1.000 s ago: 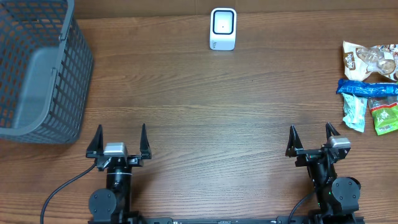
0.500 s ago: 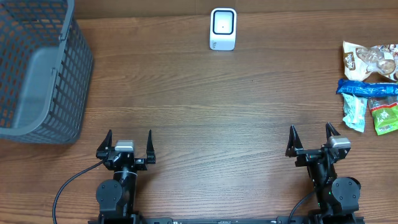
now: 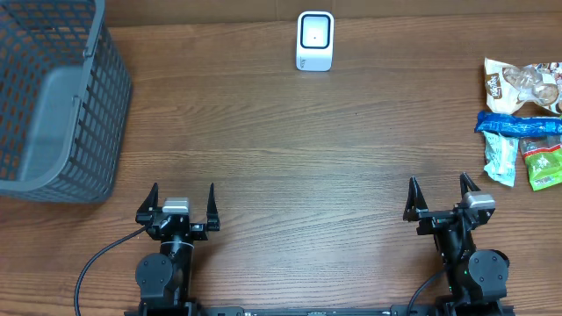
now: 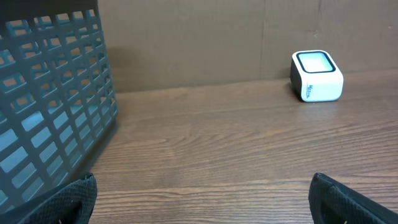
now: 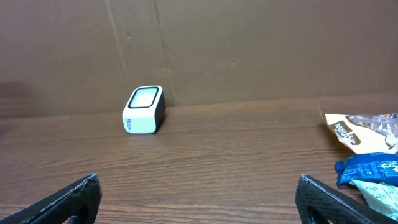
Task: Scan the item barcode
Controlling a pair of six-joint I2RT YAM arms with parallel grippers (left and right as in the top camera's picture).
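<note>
Brown wood grain on the table (image 3: 307,149). Left of the scanner (image 3: 315,40) (white, with a dark frame round a pale window), dark grey open lattice on the basket (image 3: 105,114). Right of it, brown-and-white packet (image 3: 522,83), blue packet (image 3: 518,124), green packet (image 3: 544,167).

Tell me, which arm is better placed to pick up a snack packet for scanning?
Probably the right. The snack packets lie on the robot's right side, just beyond the open right gripper, while the open left gripper sits far across from them, near the basket. The scanner stands centrally at the back.
</note>
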